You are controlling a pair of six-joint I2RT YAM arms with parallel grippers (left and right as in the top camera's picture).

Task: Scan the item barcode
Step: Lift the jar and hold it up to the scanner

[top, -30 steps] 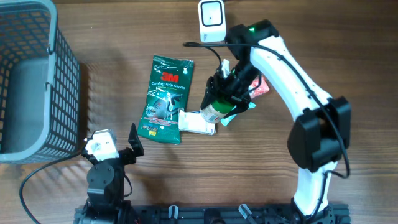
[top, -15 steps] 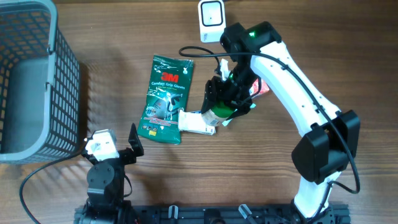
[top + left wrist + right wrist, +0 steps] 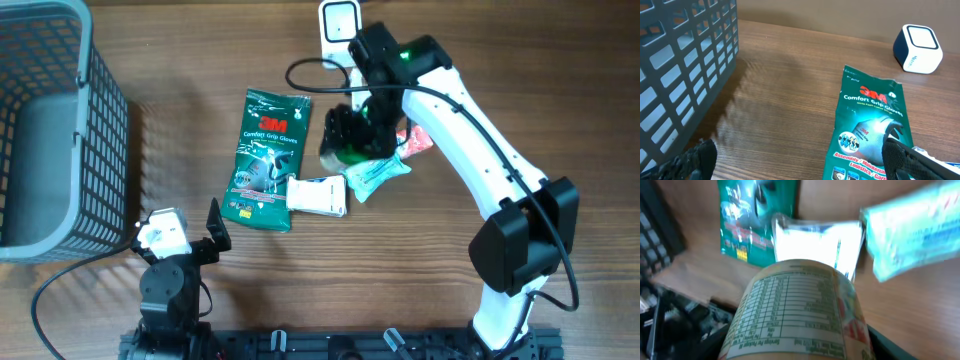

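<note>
- Table [image 3: 580,80] holds everything, with a grey basket [image 3: 40,130] at its far left corner, well away from the work.
- Right arm has swung up the table in the last second, carrying its load away from the pile and toward the scanner [image 3: 340,30].
- Glove packet [image 3: 268,160] lies flat and has not shifted.
- Jar [image 3: 352,152] is clamped between the right fingers [image 3: 335,128], part-way open around its body, and held off the table just short of the scanner.
- Teal packet [image 3: 378,172] and white packet [image 3: 318,195], crowded by the jar a moment ago, now lie uncovered.
- Jar's label shows a nutrition panel to the wrist camera; no barcode is visible, so it probably needs turning.
- Left fingers [image 3: 920,160] are spread wide and empty, parked near the table's front edge.
</note>
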